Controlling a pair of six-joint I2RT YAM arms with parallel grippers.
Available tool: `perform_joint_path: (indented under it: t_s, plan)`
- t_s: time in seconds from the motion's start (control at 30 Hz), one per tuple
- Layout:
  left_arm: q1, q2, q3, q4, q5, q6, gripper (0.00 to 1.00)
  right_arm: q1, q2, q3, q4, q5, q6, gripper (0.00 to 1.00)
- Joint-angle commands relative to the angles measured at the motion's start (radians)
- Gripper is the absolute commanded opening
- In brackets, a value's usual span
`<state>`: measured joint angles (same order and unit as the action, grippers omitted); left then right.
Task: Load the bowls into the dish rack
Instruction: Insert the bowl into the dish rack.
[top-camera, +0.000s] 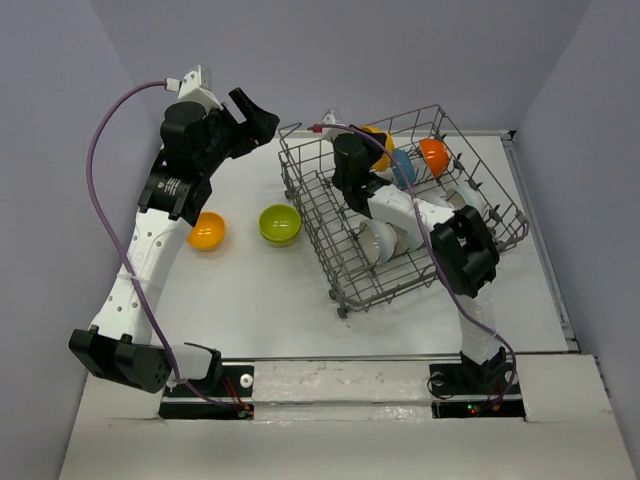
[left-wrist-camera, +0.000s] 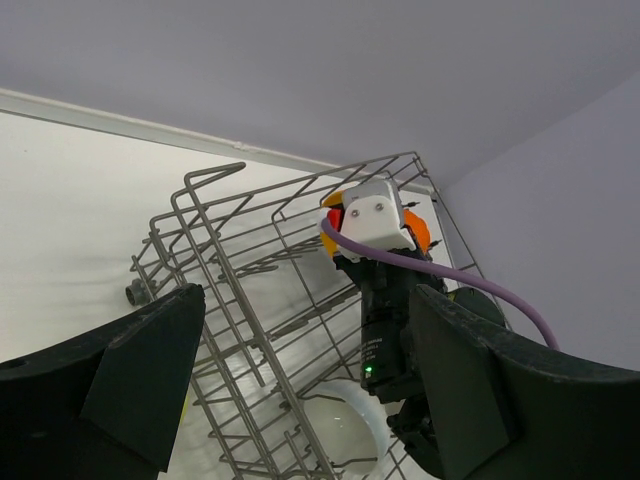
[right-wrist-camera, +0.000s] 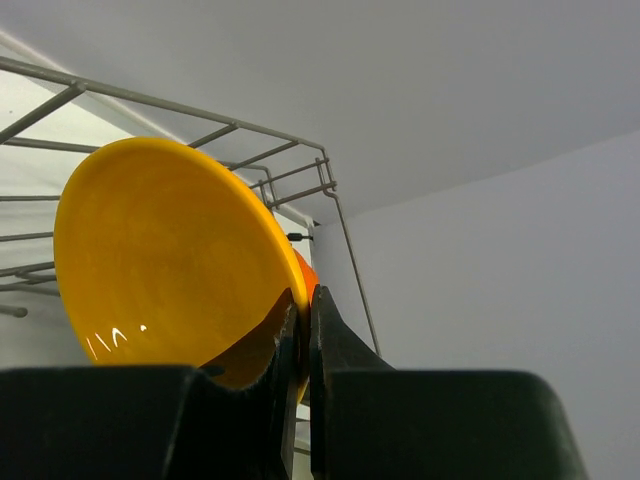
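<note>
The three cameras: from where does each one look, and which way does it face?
Top external: high at the near edge, looking down on the table; left arm and right arm show.
Left wrist: on the raised left arm, facing the rack and right arm; the open left pincer frames the view.
Right wrist: on the right arm over the rack, looking roughly level across its top to the walls; the right pincer grips a yellow bowl.
Shared: all three show the rack.

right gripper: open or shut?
Shut on the yellow bowl: in the right wrist view the right gripper pinches its rim, with almost no gap between the jaws.
</note>
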<state>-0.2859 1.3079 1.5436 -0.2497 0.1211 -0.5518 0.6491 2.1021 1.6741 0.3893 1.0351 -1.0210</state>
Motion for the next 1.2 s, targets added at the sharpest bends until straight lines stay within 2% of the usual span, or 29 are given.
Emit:
perform_joint_path:
  t_s: [0.0,0.43,1.17]
  plan:
    - [0.005,-0.004,-0.008,0.058,0.028,0.003,0.92,0.012,-0.062,-0.019,0.084,0.013,-0.065,0.01]
    - [0.005,-0.004,-0.014,0.055,0.048,0.006,0.92,0.021,-0.076,-0.010,0.135,0.079,-0.186,0.01]
    - [0.004,-0.004,-0.013,0.050,0.078,0.001,0.92,0.030,-0.077,-0.065,0.054,0.037,-0.168,0.01]
